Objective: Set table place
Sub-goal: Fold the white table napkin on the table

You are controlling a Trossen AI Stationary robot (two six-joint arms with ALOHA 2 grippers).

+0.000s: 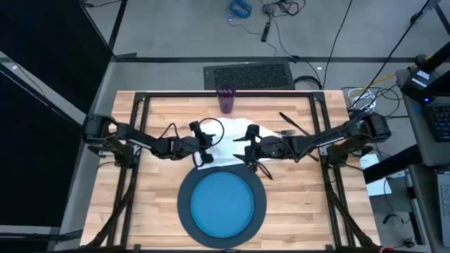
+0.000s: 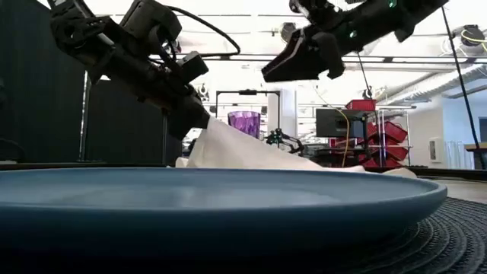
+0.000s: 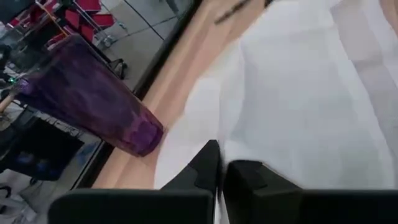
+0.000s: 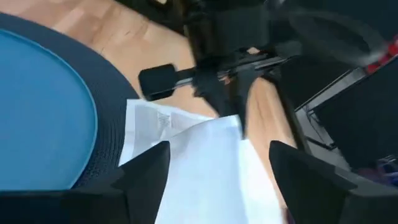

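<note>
The big dark grey charger [image 1: 184, 208] sits at the near middle of the table [image 1: 148, 218]. The blue plate [image 1: 222, 205] lies on top of it. That part looks done.

The white napkin [image 1: 235, 137] is just past the plate, in the middle of the table. It is not flat yet. The left gripper [image 1: 204, 156] has its fingers pressed together on the napkin's near left corner. In the low view that corner is pulled up into a point off the table. A small tag shows on the cloth in the right wrist view.

The right gripper [image 1: 247, 149] is just beside the napkin's right side, up above it. Its fingers are spread wide and hold nothing.

The purple cup [image 1: 226, 98] stands at the far side of the table, a little past the napkin. It is upright. It may need to be moved closer to the plate.

Some dark silverware [image 1: 292, 124] lies to the far right of the napkin. I cannot tell which piece is the fork, the knife or the spoon.

So the job is about half way, I think. The napkin must be laid in its spot, and the silverware and cup are not yet set by the plate.
</note>
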